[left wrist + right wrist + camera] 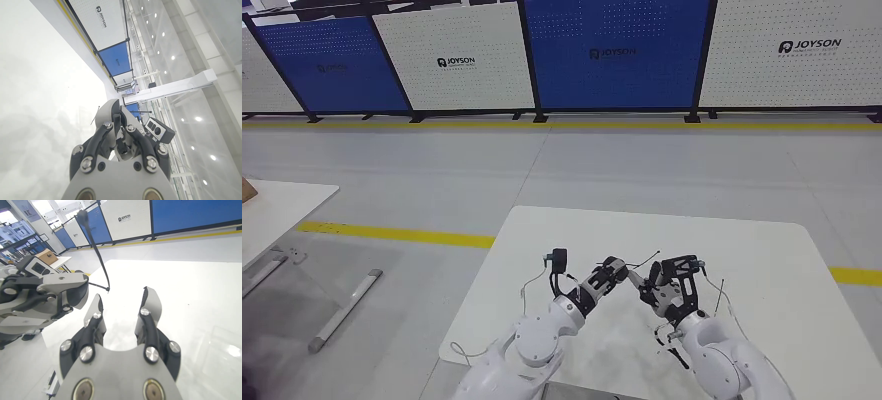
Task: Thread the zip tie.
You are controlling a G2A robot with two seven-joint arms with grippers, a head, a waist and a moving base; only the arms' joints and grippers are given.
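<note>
Zip tie (98,255) in L gripper (87,283), just beside R gripper (122,292)

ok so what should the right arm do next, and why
Probably ease the open right gripper up to the zip tie and close on its free strap: the left gripper is shut on the tie, and the strap arcs just ahead, ungripped.

Bright, even indoor light, source overhead. Left wrist view: round ceiling lamps (198,119) show as white spots. White table (37,56) nearly washed out, with faint grey reflections mottling its surface. Right wrist view: small glare patch on table at the right of the frame. Floor (642,170) pale with soft sheen. Wide-angle bending of partition panels (124,220) and table edge in both wrist views.
</note>
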